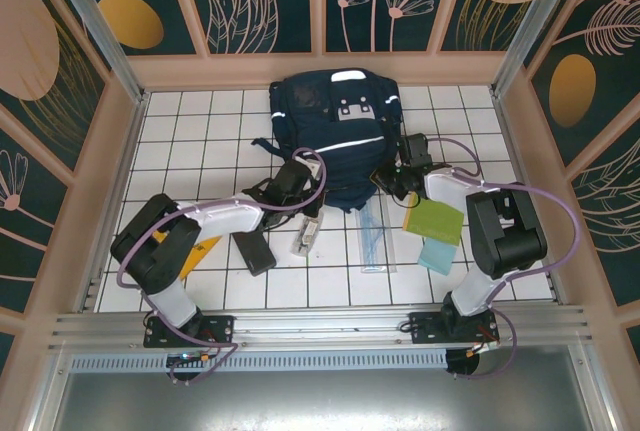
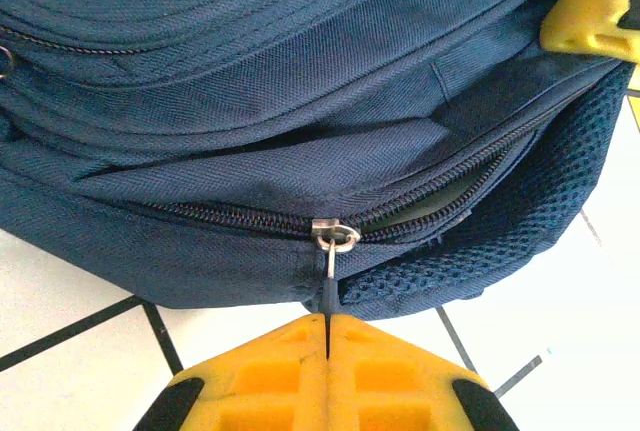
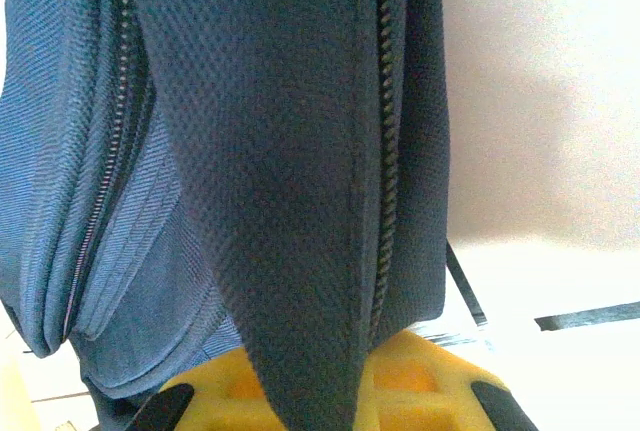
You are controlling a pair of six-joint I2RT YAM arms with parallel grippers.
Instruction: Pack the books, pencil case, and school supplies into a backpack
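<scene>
Navy backpack [image 1: 335,126], flat, partly unzipped

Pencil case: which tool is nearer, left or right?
Left. The left tool, shut on the zipper pull of the backpack, sits just beyond the black pencil case; the right tool, shut on the backpack's fabric, is farther off to the case's right.
</scene>
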